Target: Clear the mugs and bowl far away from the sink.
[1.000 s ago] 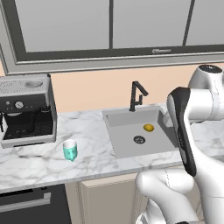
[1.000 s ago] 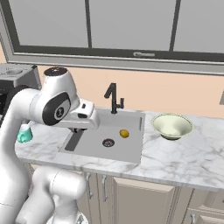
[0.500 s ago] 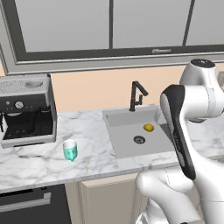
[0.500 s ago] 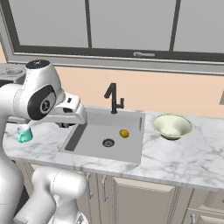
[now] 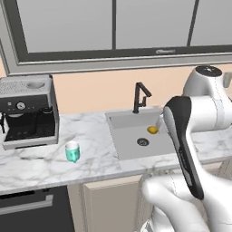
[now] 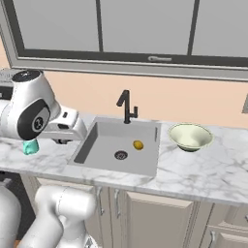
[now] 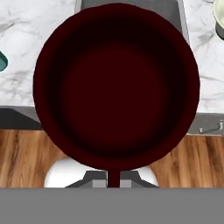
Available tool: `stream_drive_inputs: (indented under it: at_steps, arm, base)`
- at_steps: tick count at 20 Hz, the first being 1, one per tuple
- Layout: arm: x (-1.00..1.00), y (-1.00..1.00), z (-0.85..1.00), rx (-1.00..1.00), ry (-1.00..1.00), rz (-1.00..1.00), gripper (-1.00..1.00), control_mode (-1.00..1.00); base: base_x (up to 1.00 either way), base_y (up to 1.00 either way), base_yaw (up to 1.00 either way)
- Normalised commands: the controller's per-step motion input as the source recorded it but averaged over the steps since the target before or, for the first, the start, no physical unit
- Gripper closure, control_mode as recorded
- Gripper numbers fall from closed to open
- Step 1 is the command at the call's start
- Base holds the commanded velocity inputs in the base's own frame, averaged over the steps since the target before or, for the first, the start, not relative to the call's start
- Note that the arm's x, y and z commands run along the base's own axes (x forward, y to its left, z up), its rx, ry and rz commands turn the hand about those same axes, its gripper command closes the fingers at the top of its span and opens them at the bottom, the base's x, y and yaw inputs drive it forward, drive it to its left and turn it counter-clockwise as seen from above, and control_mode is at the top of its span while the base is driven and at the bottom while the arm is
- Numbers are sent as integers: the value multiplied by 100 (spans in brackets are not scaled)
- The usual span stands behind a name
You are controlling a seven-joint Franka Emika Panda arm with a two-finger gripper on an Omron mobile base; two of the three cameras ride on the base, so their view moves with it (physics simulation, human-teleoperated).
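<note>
The gripper point(image 7: 113, 178) grasps the dark maroon mug point(image 7: 116, 85) by its handle; the teal mug point(image 5: 72, 151) stands on the bench point(image 5: 41, 165).

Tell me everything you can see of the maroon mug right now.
The maroon mug is dark maroon, nearly black, glossy and round. The hand view looks straight into its open mouth; the inside looks empty. Its handle sits between the fingertips at the bottom edge, so the gripper is shut on it. It hangs in the air over the counter's front edge and the wooden floor.
</note>
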Motion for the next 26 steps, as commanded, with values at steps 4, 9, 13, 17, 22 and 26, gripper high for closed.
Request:
stream_drive_inputs:
  at_steps: [4, 9, 13, 17, 22, 26]
  arm:
    - [0, 0, 0, 0, 0, 0, 100, 100]
    - [0, 0, 0, 0, 0, 0, 100, 100]
    - [0, 0, 0, 0, 0, 0, 100, 100]
    - [0, 0, 0, 0, 0, 0, 100, 100]
    - [0, 0, 0, 0, 0, 0, 100, 100]
    - [0, 0, 0, 0, 0, 0, 100, 100]
  base:
    - [-91, -14, -18]
    - [-29, -25, -78]
    - [0, 0, -100]
    - [0, 0, -100]
    - [0, 0, -100]
    - [0, 0, -100]
